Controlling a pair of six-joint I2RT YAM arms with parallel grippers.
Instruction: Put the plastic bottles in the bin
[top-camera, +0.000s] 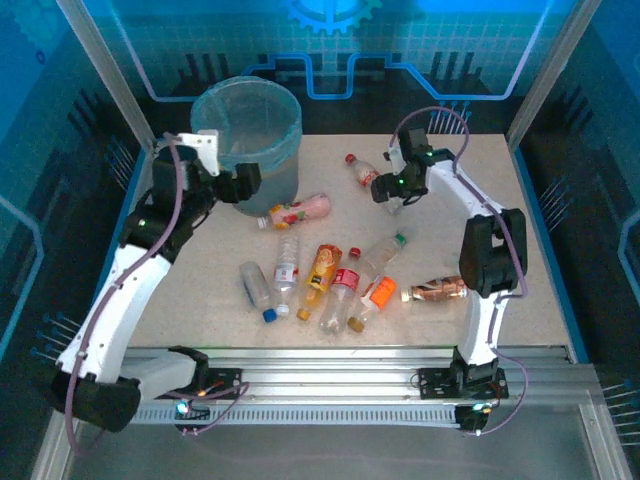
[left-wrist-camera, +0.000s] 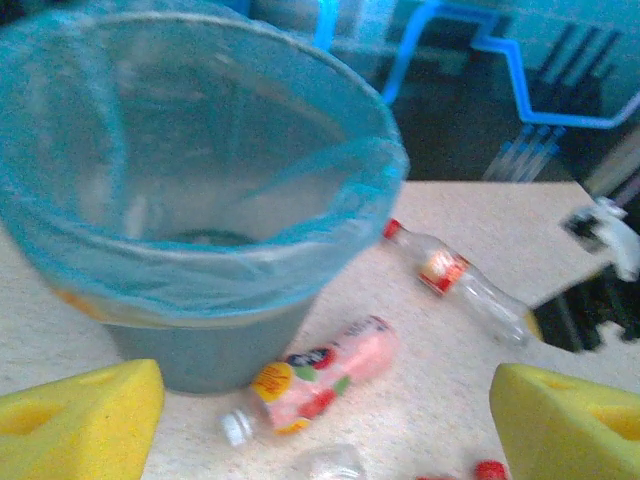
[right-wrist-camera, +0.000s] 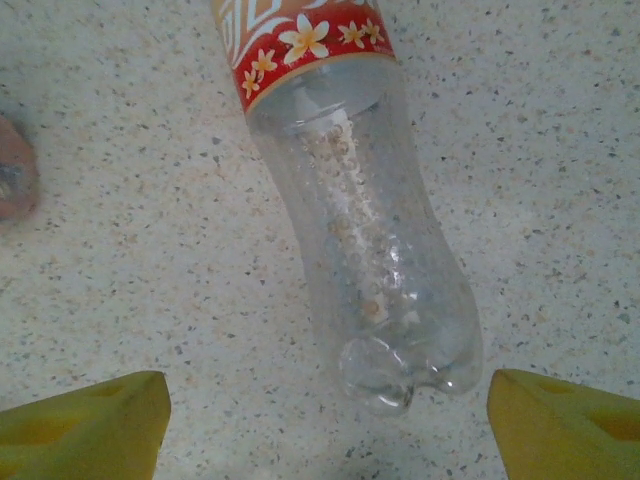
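My right tool (right-wrist-camera: 325, 425) hangs wide open and empty over the red-labelled bottle (right-wrist-camera: 360, 250), which lies flat on the worktop (right-wrist-camera: 560, 150) to the right of the bin (top-camera: 275, 170). The bottle's long axis runs up the wrist view between the fingertips (right-wrist-camera: 85, 420), base nearest and label end far, slightly skewed. I judge the jaws would close across its width. The left tool (left-wrist-camera: 320, 430), also wide and empty, sits beside the bin, well away from this bottle.
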